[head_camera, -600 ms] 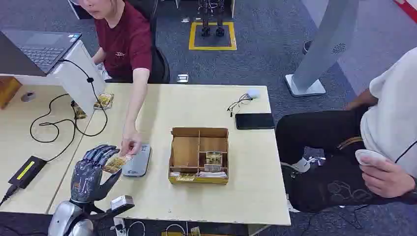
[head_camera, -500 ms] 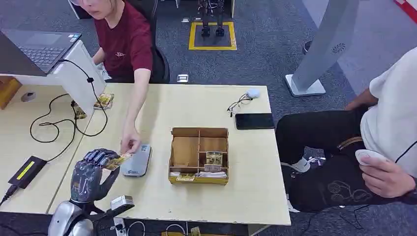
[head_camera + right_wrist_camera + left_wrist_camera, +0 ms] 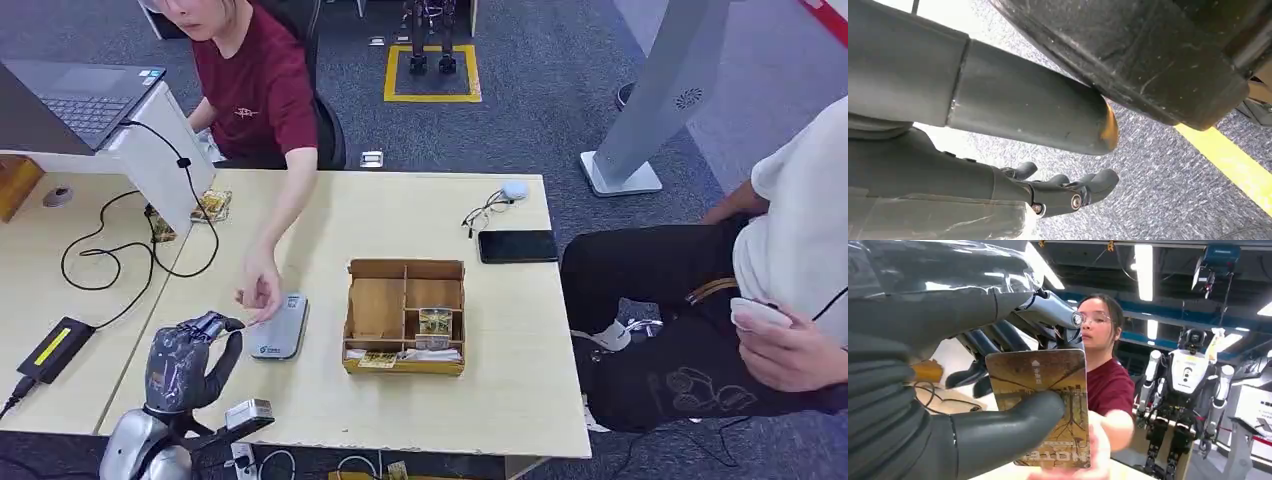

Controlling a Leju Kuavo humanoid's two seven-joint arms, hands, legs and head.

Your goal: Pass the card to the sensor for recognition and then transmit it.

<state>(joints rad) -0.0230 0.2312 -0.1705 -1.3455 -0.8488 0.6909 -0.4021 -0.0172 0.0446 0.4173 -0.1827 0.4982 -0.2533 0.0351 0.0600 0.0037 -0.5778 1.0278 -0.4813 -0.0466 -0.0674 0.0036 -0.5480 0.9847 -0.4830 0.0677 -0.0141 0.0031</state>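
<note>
1. While the person's hand point(image 3: 258, 293) hovers just beside it, the left robot hand point(image 3: 188, 362) stands at the near left part of the desk point(image 3: 400, 215) with its fingers curled in.
2. In the left wrist view the card point(image 3: 1045, 400), brown and gold with printed marks, is pinched between the thick grey thumb point(image 3: 1013, 422) and the darker fingers behind it.
3. The grey sensor point(image 3: 279, 326) lies flat on the desk, just beside the left robot hand and touching or nearly touching the person's fingertips.
4. A wooden box point(image 3: 405, 316) with compartments sits near the sensor; one compartment holds more cards.
5. The right robot hand point(image 3: 1063, 192) hangs over grey carpet point(image 3: 1158, 195), fingers apart and holding nothing.
</note>
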